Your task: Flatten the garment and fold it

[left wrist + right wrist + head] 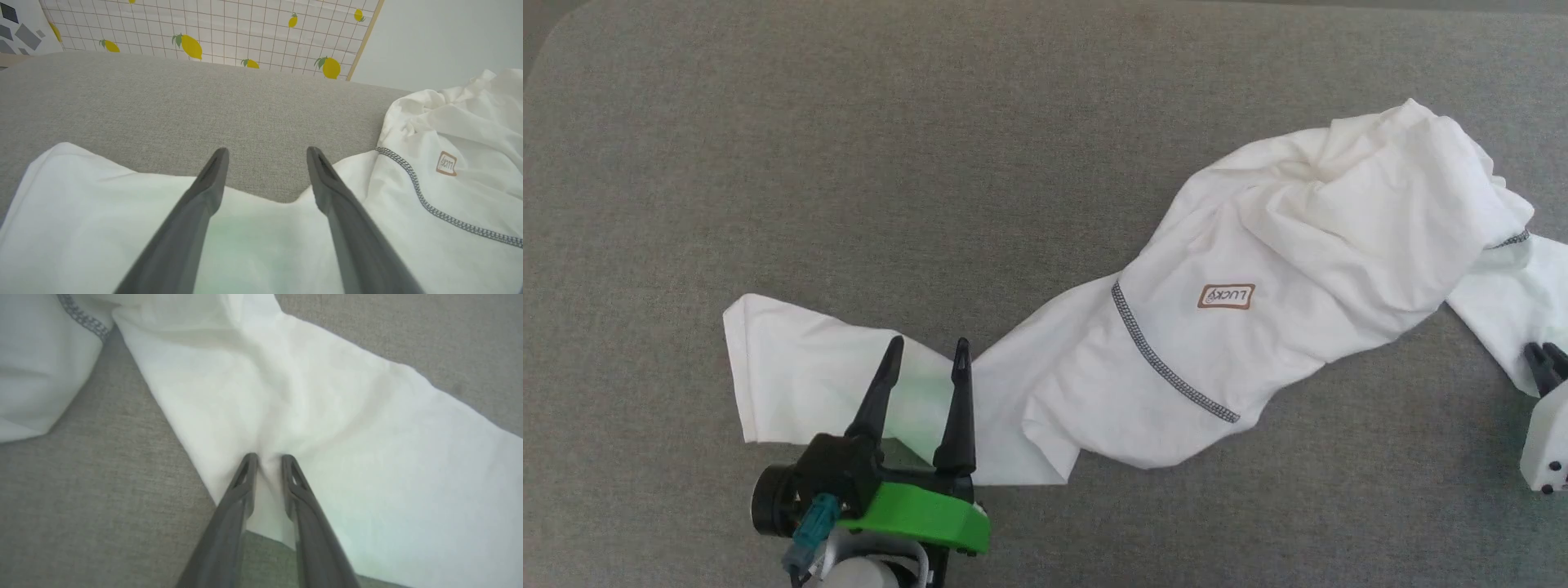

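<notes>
Left claw [929, 341], lower left, hangs released above a sleeve of the garment [1298, 245]; right claw [268, 457] pinches the other sleeve — best draw outward low, evenly.

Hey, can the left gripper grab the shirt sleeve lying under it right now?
Probably yes. The left gripper is open, its fingers spread over the flat sleeve of the garment on the grey surface, and nothing lies between them.
</notes>
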